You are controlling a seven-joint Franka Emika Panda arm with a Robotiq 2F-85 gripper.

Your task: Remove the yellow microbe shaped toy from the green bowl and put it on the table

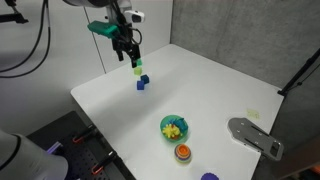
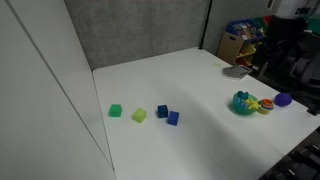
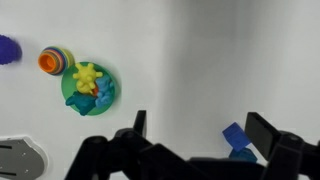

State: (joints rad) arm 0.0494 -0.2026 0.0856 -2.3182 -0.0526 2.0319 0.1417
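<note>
One toy to fetch: my pincer (image 1: 127, 55) hangs spread and empty near the table's (image 1: 205, 90) far edge.

In an exterior view the yellow microbe shaped toy (image 1: 174, 126) lies in the green bowl (image 1: 163, 127), well apart, by the near edge. In an exterior view the bowl (image 2: 236, 108) sits by the right edge. The wrist view shows a blue piece (image 3: 101, 95) touching the toy (image 3: 86, 75). I judge I should move across above the bowl, then descend and pinch the yellow alone.

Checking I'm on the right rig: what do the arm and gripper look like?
The gripper is black and blocky, with a teal-green part mounted at its wrist. The arm above looks white. In the wrist view its jaws are matte black, angular linkages. No markings legible.
</note>
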